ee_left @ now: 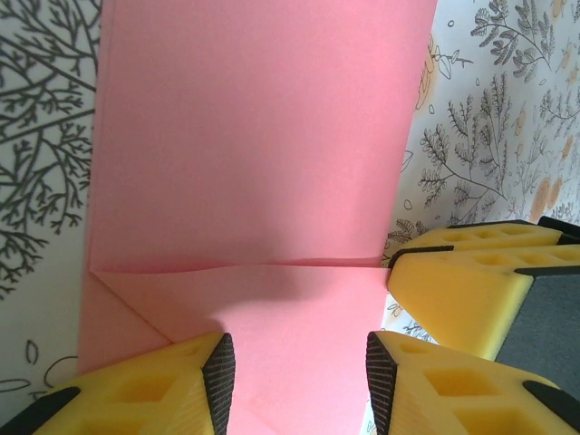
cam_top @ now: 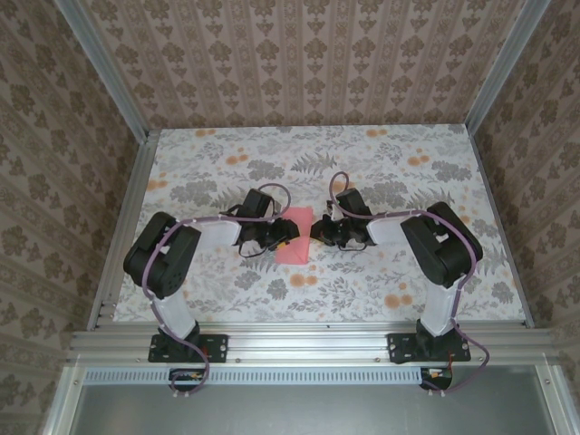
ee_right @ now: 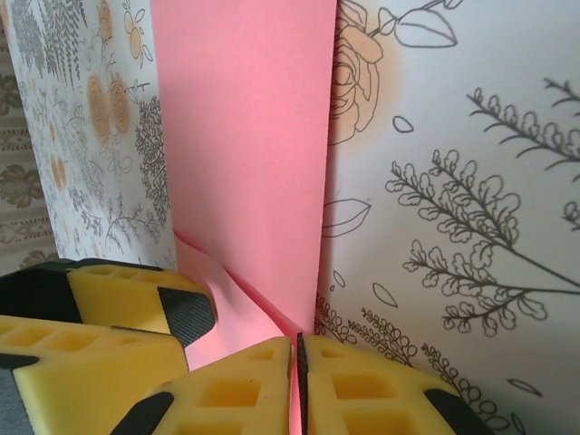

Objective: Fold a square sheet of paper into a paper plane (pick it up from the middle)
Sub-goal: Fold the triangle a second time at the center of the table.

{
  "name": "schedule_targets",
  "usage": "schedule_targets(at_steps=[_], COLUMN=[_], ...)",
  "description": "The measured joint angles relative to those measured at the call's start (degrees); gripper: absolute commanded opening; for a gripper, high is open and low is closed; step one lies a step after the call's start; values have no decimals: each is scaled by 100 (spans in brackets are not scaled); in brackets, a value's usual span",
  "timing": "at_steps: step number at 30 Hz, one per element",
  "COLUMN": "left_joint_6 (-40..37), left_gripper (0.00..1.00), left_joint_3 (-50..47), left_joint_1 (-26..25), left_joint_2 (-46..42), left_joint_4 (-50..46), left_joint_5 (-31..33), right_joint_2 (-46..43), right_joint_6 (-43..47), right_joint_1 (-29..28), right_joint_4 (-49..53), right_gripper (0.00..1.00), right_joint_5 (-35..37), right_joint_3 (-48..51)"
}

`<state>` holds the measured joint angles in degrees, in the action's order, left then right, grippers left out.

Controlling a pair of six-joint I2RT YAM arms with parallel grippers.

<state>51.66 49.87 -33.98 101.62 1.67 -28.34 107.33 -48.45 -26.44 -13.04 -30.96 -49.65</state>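
My right fingers [ee_right: 236,381] pinch an edge of the pink-red folded paper sheet [ee_right: 245,136]; left fingers [ee_left: 172,385], parted, straddle it alongside, its long axis running away.

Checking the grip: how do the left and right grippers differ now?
The left gripper is open, fingers apart over the paper plane; the right gripper is shut, pinching its edge. The left gripper sits over the paper plane, the right gripper at its side. Both have yellow fingers with black pads.
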Motion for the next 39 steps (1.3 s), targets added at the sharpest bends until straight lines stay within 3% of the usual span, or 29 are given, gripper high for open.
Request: schedule_targets(at_steps=[8,13,18,23,28,39], left_joint_6=[46,120,166,238,240,282], left_gripper=[48,52,53,53,53,53], left_joint_3=[-186,-358,-463,-560,-560,-518], left_joint_1=[0,0,0,0,0,0], left_joint_2=[-225,-531,-619,-619,-619,-389], left_joint_4=[-46,-190,-201,-181,-144,251], left_joint_5=[68,177,236,256,247,-31], right_joint_2=[9,9,0,-2,-2,0], right_joint_6=[9,20,52,105,195,-15], right_joint_1=[0,-2,-26,-103,-138,-114], right_joint_4=[-79,-103,-122,-120,-118,-367], right_gripper=[13,30,33,27,10,7], right_joint_5=[-129,-214,-284,-363,-422,-422], right_joint_3=[0,2,0,0,0,107])
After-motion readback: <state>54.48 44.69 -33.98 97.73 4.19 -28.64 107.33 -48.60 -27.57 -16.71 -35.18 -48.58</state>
